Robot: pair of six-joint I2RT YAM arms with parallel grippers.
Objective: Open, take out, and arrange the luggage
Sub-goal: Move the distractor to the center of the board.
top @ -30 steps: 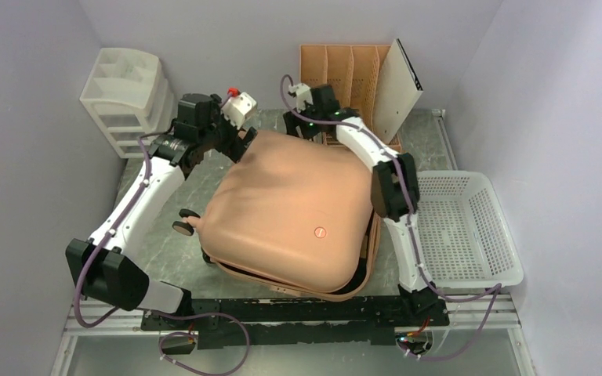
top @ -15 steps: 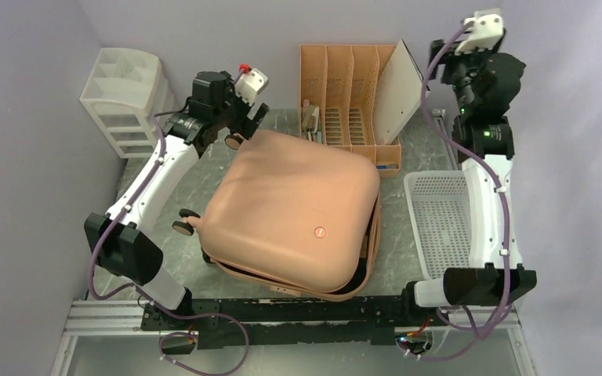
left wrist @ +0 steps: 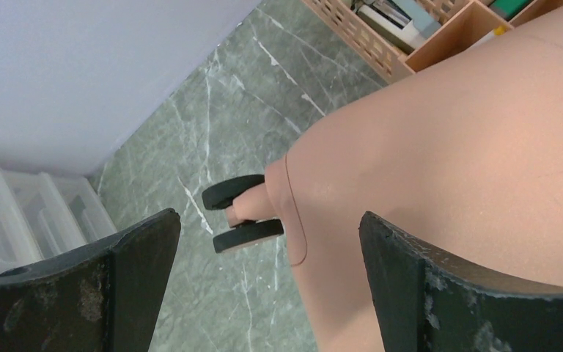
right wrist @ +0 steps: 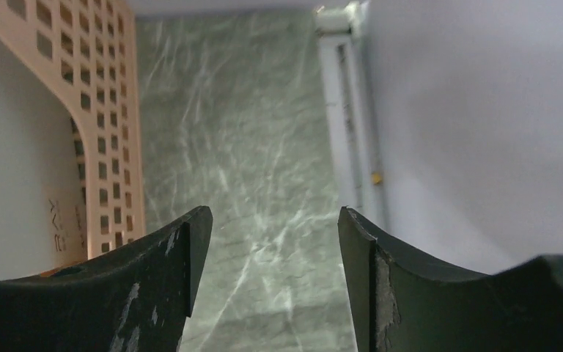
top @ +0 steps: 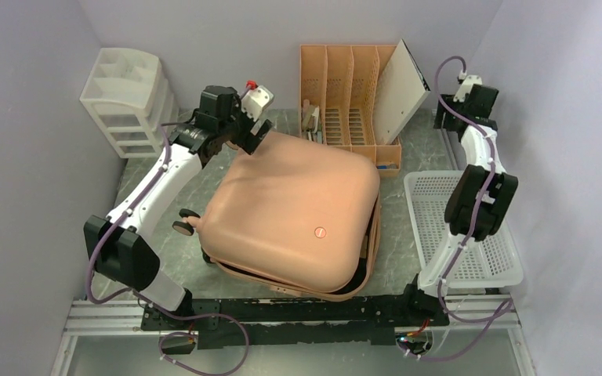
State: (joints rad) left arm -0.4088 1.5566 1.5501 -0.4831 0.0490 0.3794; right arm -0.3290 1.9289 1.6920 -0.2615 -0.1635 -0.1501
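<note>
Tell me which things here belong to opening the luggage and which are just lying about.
Job in hand:
luggage, lid slightly ajar
left gripper, open over its far wheel corner
right gripper, open, off by the far-right wall

Lying about:
orange file rack
white panel leaning in it
white drawer unit
white mesh basket

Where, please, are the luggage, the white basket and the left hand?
luggage (top: 290,211): top external view, centre of its pink lid.
white basket (top: 429,207): top external view, bare mesh floor.
left hand (left wrist: 267,227): left wrist view, midway between its fingertips.
</note>
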